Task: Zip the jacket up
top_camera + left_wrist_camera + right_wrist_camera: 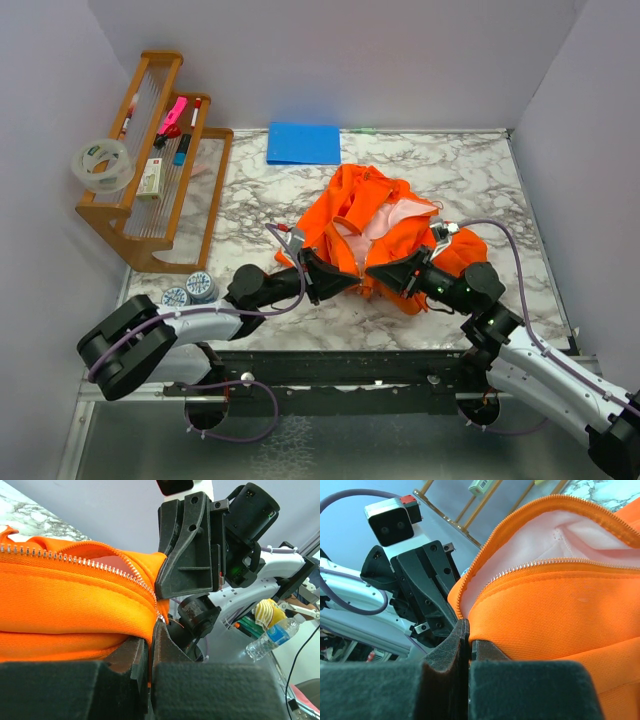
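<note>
Orange jacket (352, 205) at mid-worktop (480, 180), crumpled, front up and open, pale pink lining (385, 222) on show. Hem end nearest the arm bases, bulk of the fabric on the far side of both grippers.

Grippers at the near hem, tips facing each other and just apart, with the open front between them: one on the left flap, one on the right.

- State, left gripper (150, 652): closed down to a sliver, thin fold of orange fabric pinched in between, right at the lower end of the zipper teeth (90, 562).
- State, right gripper (468, 642): likewise pressed almost fully together, clamped on the orange hem edge, lining visible inside the opening just beyond its fingers.
- Zipper undone: two tooth rows apart in the right wrist view, converging towards the gripper tips. Slider: cannot tell.

Counts:
- 1 jacket, 2 grippers, both gripping it.
- 1 flat blue rectangle (303, 143) at the far edge, just beside the jacket's far left end; contact unclear.
- 1 wooden rack (150, 215) at the far left, well apart from the jacket, small items on its bars, among them 1 pink marker (172, 117) and 1 white box (151, 177).
- 1 clear tape roll (103, 165) at the rack's left end.
- 2 round tins (190, 290), side by side, near left, just beside the left arm.
- 1 water bottle (270, 637) off the worktop, in the left wrist background.
</note>
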Available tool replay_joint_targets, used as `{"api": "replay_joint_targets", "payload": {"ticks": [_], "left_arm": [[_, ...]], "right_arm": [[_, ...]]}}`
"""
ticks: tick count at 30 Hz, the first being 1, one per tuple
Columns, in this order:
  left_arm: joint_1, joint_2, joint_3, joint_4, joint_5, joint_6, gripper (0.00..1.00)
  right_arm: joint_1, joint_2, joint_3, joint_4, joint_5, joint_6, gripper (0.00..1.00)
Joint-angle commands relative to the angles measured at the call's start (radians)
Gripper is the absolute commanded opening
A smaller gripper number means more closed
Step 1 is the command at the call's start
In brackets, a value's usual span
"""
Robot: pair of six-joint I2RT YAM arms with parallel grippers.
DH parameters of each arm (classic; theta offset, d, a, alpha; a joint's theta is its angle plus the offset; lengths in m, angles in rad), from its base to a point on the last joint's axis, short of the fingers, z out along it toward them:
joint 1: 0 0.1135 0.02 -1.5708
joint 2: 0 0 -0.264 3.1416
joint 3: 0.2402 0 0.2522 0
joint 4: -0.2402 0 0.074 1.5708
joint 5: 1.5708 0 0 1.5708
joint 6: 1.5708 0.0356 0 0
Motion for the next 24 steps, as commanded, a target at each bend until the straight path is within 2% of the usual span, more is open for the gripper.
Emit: {"api": "replay_joint_targets", "payload": {"ticks": [1,9,18,24], "left_arm": [[-0.014,0.026,0.021,-0.035,0.061,-0.005,0.00],[-0.030,0.057,0.023,-0.048,0.080,-0.011,0.00],[-0.039,0.045,0.025,-0.049,0.100,-0.010,0.00],[-0.042,0.073,0.022,-0.050,0.107,-0.013,0.00]], "right_arm": [[0.000,-0.001,0.020,0.034,0.069,0.021,0.00],[0.000,-0.016,0.009,0.028,0.091,0.036,0.00],[0.000,-0.014,0.031,-0.093,0.174,0.011,0.00],[0.000,-0.011,0.028,-0.104,0.201,0.024,0.00]]}}
